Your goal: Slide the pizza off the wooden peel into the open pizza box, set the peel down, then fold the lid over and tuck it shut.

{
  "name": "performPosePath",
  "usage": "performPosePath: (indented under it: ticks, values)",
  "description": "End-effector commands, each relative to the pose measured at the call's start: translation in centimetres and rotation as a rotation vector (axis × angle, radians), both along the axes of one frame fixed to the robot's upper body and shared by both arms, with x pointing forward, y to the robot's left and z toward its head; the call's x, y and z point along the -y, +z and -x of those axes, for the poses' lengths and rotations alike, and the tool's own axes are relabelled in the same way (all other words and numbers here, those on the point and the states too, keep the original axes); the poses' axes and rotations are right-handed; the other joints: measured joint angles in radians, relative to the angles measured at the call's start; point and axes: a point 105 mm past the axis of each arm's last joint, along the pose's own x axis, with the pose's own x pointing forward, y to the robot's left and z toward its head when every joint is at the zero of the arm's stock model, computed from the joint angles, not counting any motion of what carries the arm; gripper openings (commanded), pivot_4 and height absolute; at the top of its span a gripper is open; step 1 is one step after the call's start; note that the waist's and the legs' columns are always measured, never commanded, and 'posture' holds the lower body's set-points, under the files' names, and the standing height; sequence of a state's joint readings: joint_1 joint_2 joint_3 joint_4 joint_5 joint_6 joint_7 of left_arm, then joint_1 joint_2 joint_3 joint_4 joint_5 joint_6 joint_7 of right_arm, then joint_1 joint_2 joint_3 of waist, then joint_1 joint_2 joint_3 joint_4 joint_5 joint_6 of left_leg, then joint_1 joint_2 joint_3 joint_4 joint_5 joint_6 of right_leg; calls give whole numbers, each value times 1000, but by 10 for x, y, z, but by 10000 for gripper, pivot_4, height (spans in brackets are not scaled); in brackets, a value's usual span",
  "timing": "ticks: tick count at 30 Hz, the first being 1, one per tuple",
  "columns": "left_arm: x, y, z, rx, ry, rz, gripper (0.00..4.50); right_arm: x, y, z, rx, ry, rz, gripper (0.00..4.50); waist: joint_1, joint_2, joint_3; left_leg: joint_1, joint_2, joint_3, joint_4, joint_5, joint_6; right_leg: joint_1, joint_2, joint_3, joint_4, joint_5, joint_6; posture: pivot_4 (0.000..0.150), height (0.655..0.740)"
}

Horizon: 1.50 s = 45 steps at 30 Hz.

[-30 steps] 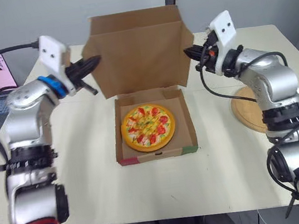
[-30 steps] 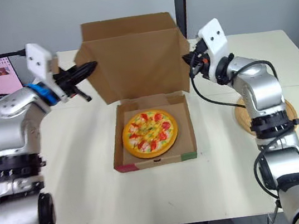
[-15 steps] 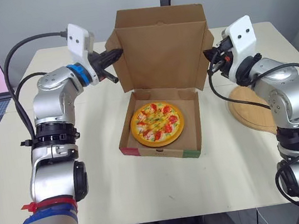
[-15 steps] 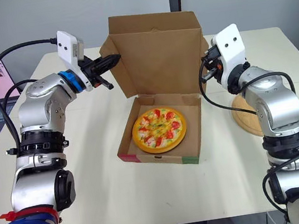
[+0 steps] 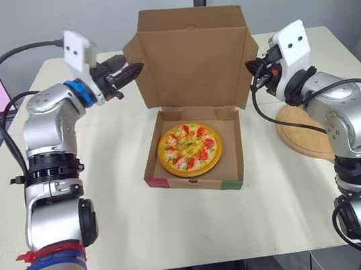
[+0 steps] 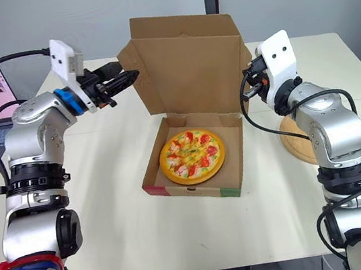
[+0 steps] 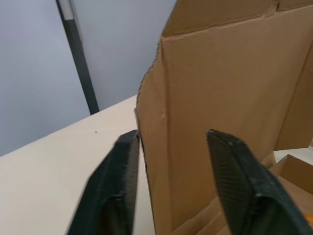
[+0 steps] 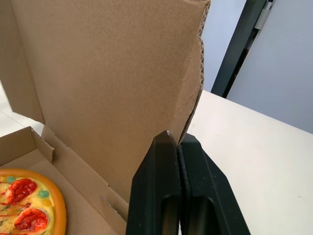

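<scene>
- The left tool (image 5: 133,70) has been drawn slightly back along the upright lid (image 5: 193,58); its fingers are held apart astride the flap edge.
- The right tool (image 8: 177,138) is pressed together against the opposite flap.
- The pizza (image 5: 189,149) is lodged in the box (image 5: 194,182), and the peel (image 5: 303,134) is laid on the tabletop (image 5: 123,204); only folding is judged left.

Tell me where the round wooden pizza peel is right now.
In the left eye view, the round wooden peel lies flat on the pale table on the robot's right, a short gap from the open cardboard pizza box.
</scene>
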<state>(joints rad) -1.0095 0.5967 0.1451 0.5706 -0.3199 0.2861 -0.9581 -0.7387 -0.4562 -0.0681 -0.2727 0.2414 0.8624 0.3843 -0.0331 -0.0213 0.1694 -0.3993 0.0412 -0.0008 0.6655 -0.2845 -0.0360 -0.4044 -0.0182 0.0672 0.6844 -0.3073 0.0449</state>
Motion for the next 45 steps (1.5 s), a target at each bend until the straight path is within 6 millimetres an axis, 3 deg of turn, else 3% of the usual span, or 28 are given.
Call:
performPosePath:
  ticks: [1,14,20,23,29,36,45]
  values:
    - [-12,14,7,23,-6,65,25124,5,21,5,80,-6,-5,0,0,0,0,0,0,0,0,0,1,0,0,0,0,0,0,1500,7368]
    - [-2,13,-10,-20,-30,91,25124,5,22,5,72,10,-9,0,1,0,0,0,-1,1,2,-1,1,0,0,-1,3,0,0,1500,7368]
    - [13,19,-13,-6,-87,96,25124,5,22,5,68,12,-5,0,1,0,0,0,-1,1,2,-1,1,0,0,-1,4,0,0,1500,7368]
    - [14,19,-14,-6,-82,109,19002,4,21,5,65,16,-4,0,0,0,0,0,-1,1,2,0,1,0,0,-2,4,0,0,1500,7368]
    - [7,18,-12,12,-36,78,930,0,20,6,61,27,-2,0,0,0,0,0,-1,1,2,0,1,-1,0,-1,5,0,0,1500,7368]
    - [19,14,1,0,-26,35,401,-8,20,7,68,34,-3,0,-1,0,0,0,0,-1,3,0,1,-1,0,-1,6,0,0,1500,7368]
    - [30,19,24,-71,51,125,401,-25,17,20,52,31,-40,0,0,0,0,-1,2,-4,9,-1,1,-1,0,-1,12,0,0,1500,7368]
